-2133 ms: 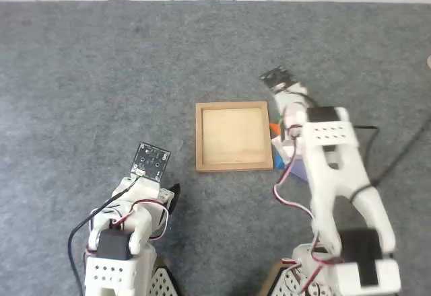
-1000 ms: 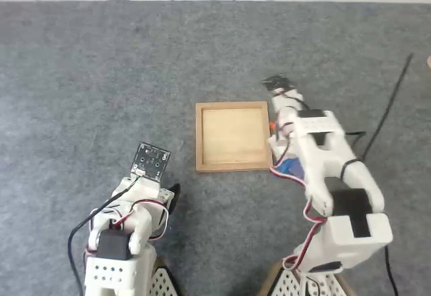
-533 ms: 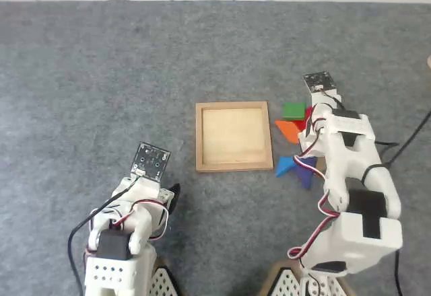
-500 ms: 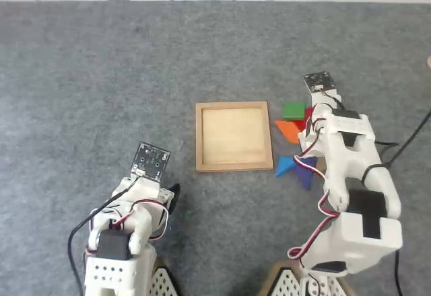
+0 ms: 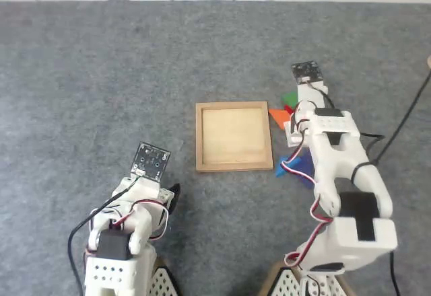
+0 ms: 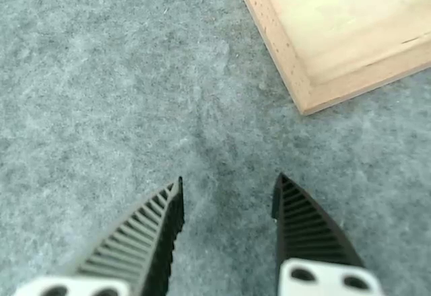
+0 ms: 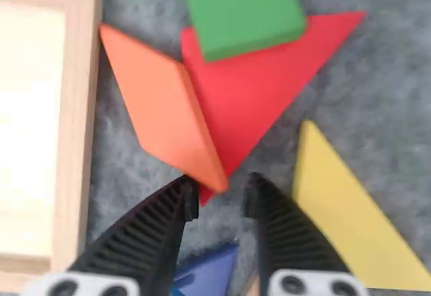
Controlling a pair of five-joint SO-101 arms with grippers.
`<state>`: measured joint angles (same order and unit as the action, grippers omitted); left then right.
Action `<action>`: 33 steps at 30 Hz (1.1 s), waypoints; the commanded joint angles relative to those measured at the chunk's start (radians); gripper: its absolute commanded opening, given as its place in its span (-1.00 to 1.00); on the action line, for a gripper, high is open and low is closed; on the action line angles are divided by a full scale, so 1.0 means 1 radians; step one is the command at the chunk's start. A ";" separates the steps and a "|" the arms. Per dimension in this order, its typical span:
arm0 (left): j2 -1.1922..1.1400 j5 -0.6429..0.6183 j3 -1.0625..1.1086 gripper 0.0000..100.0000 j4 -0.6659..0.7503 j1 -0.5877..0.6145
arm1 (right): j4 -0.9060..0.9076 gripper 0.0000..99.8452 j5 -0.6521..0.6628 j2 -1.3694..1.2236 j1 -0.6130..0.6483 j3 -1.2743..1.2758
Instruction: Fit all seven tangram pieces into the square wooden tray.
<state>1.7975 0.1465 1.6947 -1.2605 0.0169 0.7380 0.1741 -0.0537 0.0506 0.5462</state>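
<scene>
Hanging low over the loose pieces, the right gripper (image 7: 221, 187) is logged by us as narrowly parted and gripping nothing. The near corners of two pieces lie at the gap between its fingertips.

Items we count around it:
- Orange parallelogram (image 7: 161, 107): just ahead of the fingertips, on the tray side, tilted, one long edge resting on the red triangle.
- Red triangle (image 7: 262, 74): ahead of the fingertips, touching the orange parallelogram.
- Green square (image 7: 239, 7): farthest ahead of the gripper, touching or overlapping the red triangle; we cannot tell which.
- Yellow triangle (image 7: 343, 208): beside the gripper, on the side away from the tray, apart from the red triangle.
- Blue piece (image 7: 209, 269): behind the fingertips, partly hidden by the gripper; we cannot tell its shape.
- Square wooden tray (image 7: 77, 107): beside the gripper, just past the orange parallelogram, with a strip of counter between them.

Left gripper (image 6: 229, 183): jaws wide, holding nothing, low over the counter. One corner of the tray lies ahead of it, apart.
</scene>
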 commanded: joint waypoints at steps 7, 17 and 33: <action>0.020 0.009 -0.010 -0.58 -0.003 0.005 | -0.140 -0.57 -0.072 0.120 0.005 -0.055; 0.020 0.009 -0.010 -0.58 -0.003 0.005 | -0.291 -0.57 -0.192 -0.269 0.048 -0.241; 0.020 0.009 -0.010 -0.58 -0.003 0.005 | 0.460 -0.57 0.037 -0.424 0.042 -0.578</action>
<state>1.7975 0.1465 1.6947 -1.2605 0.0169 1.1001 0.1573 -0.4603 0.0829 -0.0107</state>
